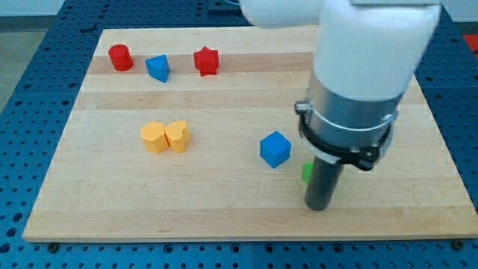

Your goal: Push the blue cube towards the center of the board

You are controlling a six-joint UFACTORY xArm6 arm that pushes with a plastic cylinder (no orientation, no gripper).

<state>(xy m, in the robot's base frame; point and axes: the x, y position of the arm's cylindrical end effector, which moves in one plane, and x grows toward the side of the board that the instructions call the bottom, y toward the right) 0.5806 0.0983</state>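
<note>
The blue cube (275,149) sits on the wooden board (224,202), a little right of the middle and toward the view's bottom. My tip (319,207) rests on the board to the lower right of the cube, a short gap away and not touching it. A green block (306,172) shows only as a small edge beside the rod, mostly hidden behind it.
A red cylinder (120,57), a blue triangular block (158,68) and a red star (206,60) stand along the view's top left. A yellow hexagonal block (154,137) and a yellow heart (178,135) touch at centre left. The arm's body covers the upper right.
</note>
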